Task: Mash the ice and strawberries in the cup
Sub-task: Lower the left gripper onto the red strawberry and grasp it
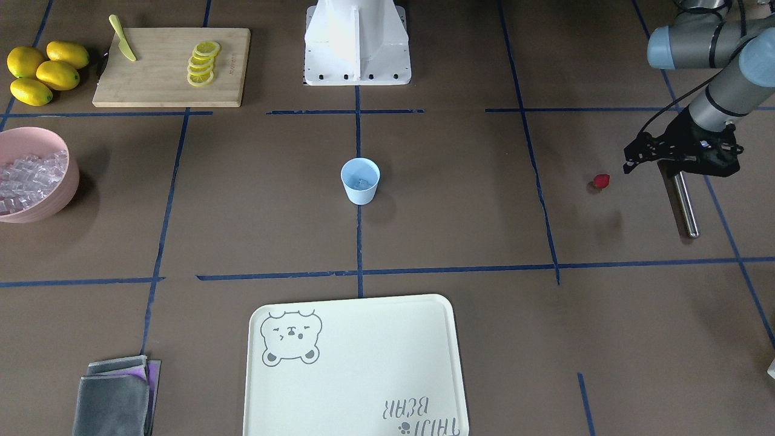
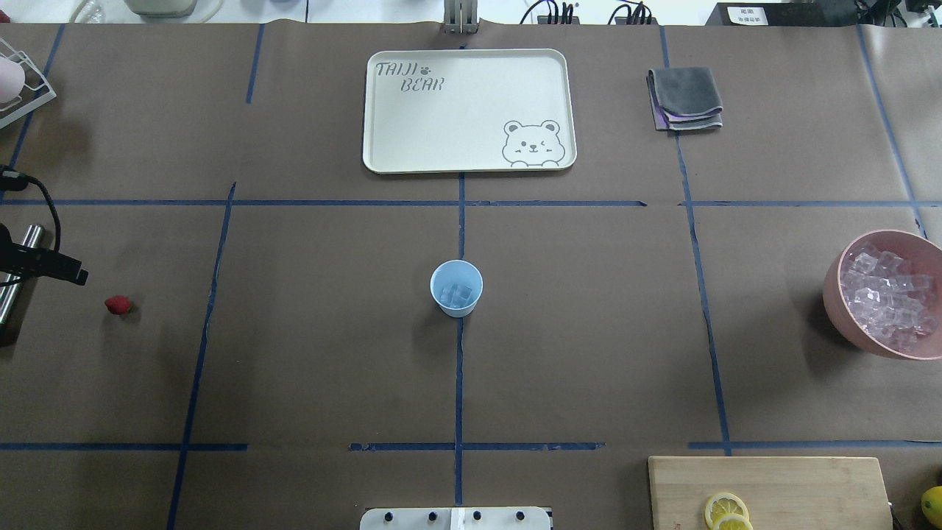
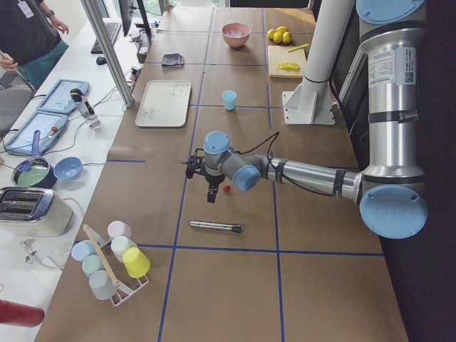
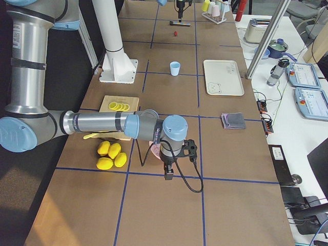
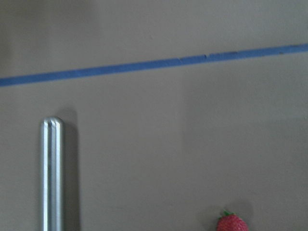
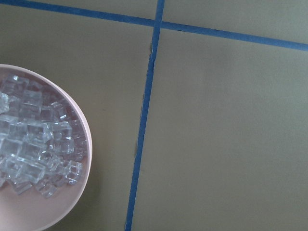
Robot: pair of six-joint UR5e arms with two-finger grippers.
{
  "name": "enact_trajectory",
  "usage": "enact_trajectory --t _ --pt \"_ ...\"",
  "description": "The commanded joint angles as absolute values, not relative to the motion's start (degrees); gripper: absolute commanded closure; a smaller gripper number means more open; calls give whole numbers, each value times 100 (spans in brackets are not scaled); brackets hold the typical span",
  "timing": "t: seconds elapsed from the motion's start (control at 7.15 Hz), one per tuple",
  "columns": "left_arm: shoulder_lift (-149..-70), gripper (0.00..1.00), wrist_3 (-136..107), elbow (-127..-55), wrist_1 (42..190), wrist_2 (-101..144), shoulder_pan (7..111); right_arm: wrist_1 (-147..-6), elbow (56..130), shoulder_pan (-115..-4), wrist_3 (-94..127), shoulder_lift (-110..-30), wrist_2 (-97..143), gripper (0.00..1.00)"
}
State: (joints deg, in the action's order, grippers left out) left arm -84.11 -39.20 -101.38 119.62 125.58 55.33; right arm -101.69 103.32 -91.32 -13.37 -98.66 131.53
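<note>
Ice [image 2: 458,294] is already held in the cup [image 2: 461,310], the strawberry [image 2: 118,305] is left on the bench [image 2: 331,338], mashing is judged unstarted, and both hands' jaws are open.

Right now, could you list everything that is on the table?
cup: one, light blue, table centre
ice: few, clear, inside cup
strawberry: one, red, robot's left
metal rod: one, silver, beside strawberry
bowl: one, pink, robot's right, holding clear cubes
lemons: four, yellow, beside board
cutting board: one, wooden, robot's right
lemon slices: several, yellow, on board
knife: one, yellow-green, on board
tray: one, cream, far centre
cloths: folded, grey and purple, beside tray
left hand: one, black, near rod
right hand: one, black, near bowl
</note>
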Motion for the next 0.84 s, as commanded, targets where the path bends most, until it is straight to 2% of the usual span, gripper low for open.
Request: enact_trajectory --t 0.0,0.7 --pt "-8420 0 -4636 -10134 12312 12089 4847 -10169 10336 -9132 -1345 -9870 13149 0" --pt "-8569 3 -4755 -9976 12349 11787 4588 -10169 10336 -9132 -1336 -9870 13148 1"
